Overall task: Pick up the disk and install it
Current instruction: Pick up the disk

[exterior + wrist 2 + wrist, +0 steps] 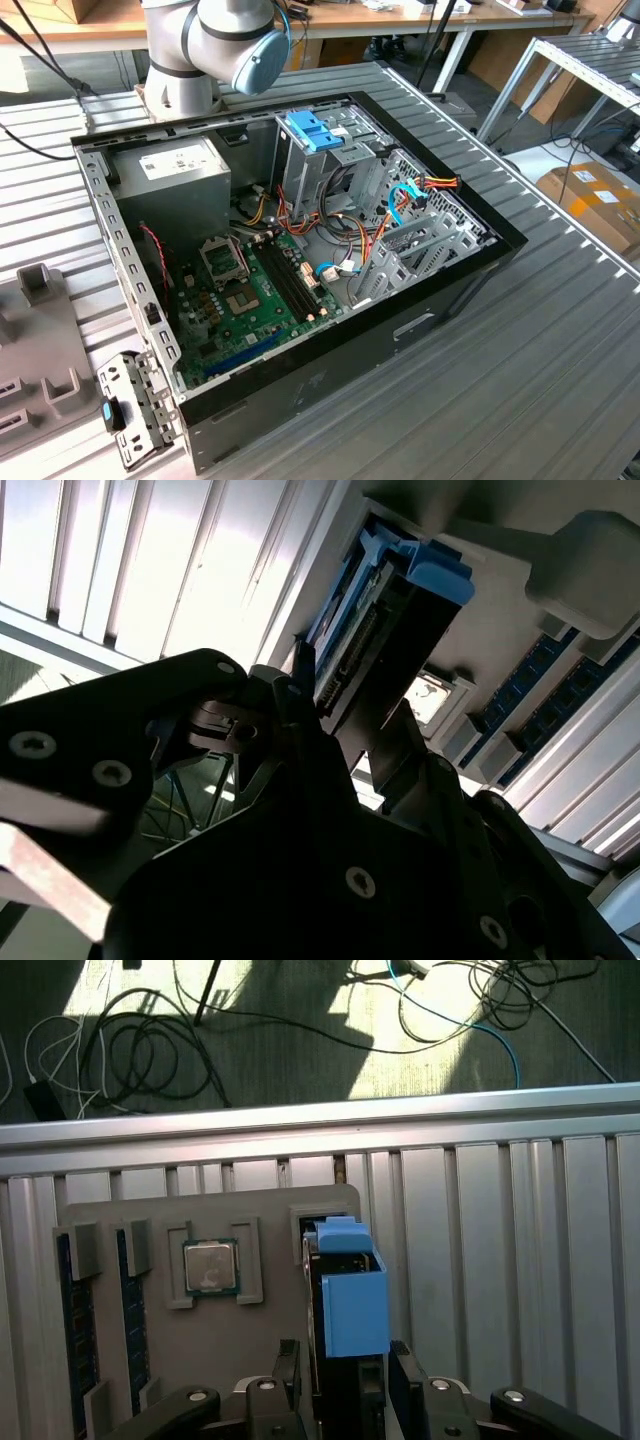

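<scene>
Your gripper (345, 1365) is lined up on the disk (348, 1290), which stands on edge in a slot of the grey parts tray (150, 1215), just beside the tray's processor chip (210, 1266). The disk's long axis points straight away from the gripper. The gripper is not yet clamped on it.

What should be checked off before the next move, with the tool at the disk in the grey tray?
1. Disk stands on edge in its slot of the grey tray: ok.
2. Tool is centred on the disk in the first wrist view: ok.
3. Tool's hold on the disk: not yet.
4. Processor chip in its own tray pocket is apart from the tool: ok.
5. Computer case is open on top in the exterior view: ok.
6. Free bay for the disk under the blue bracket: cannot tell.
</scene>
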{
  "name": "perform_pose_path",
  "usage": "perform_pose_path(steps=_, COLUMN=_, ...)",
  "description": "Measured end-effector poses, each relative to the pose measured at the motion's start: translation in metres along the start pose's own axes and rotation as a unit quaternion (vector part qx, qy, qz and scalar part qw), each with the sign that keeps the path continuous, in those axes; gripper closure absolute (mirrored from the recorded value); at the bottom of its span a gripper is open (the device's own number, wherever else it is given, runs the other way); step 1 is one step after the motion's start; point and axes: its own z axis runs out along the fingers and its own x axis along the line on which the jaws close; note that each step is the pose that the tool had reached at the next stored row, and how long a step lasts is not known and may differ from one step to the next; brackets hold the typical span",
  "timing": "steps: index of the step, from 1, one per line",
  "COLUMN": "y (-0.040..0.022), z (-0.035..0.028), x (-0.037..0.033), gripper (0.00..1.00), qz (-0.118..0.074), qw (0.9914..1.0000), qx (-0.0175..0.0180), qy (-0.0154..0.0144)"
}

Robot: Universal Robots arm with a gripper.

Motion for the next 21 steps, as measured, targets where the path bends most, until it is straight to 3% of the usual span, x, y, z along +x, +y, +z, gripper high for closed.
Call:
perform_pose_path(steps=15, y=0.0001, z=0.0000, x=-0.0013, gripper=0.52, qz=0.000, qw=1.00000, qx=0.0000, qy=0.0000)
perform_pose_path(steps=16, y=0.0001, z=-0.0001, x=-0.0013, gripper=0.64, qz=0.000, qw=1.00000, qx=0.0000, qy=0.0000)
perform_pose_path(steps=21, y=0.0001, z=0.0000, x=-0.0015, gripper=0.65, qz=0.000, qw=1.00000, qx=0.0000, qy=0.0000)
